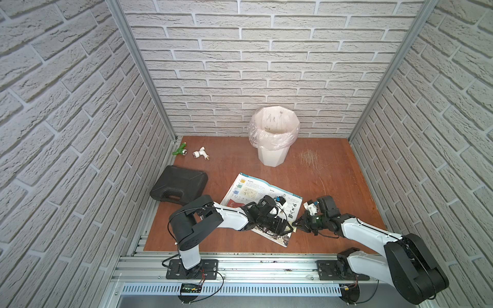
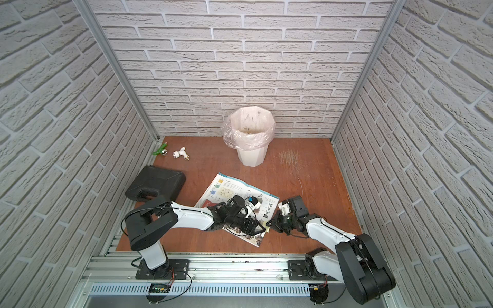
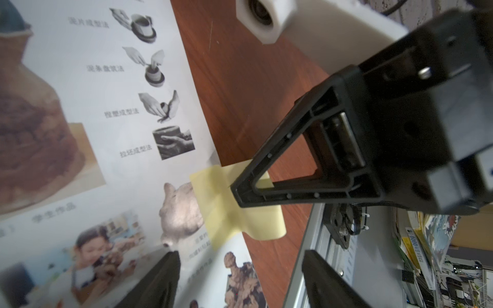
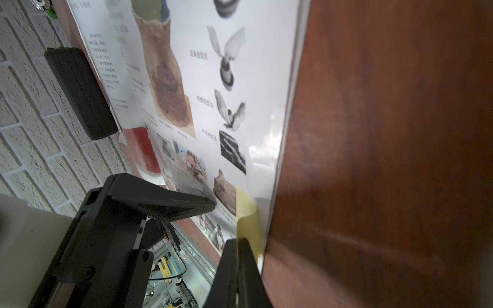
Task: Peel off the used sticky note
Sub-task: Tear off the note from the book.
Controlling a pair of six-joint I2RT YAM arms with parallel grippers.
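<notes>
Wooden table bears an open book, bin, black case, green fitting, white fitting.

Used sticky note part covered by right gripper tip. Book near half hidden under left arm. Left gripper fingers cut off by picture's edge.

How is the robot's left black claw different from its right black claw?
The left gripper is open; the right gripper is shut. The left gripper holds nothing above the open picture book; the right gripper pinches the small pale yellow sticky note at the page's edge. Both are black, with tapered fingers.
</notes>
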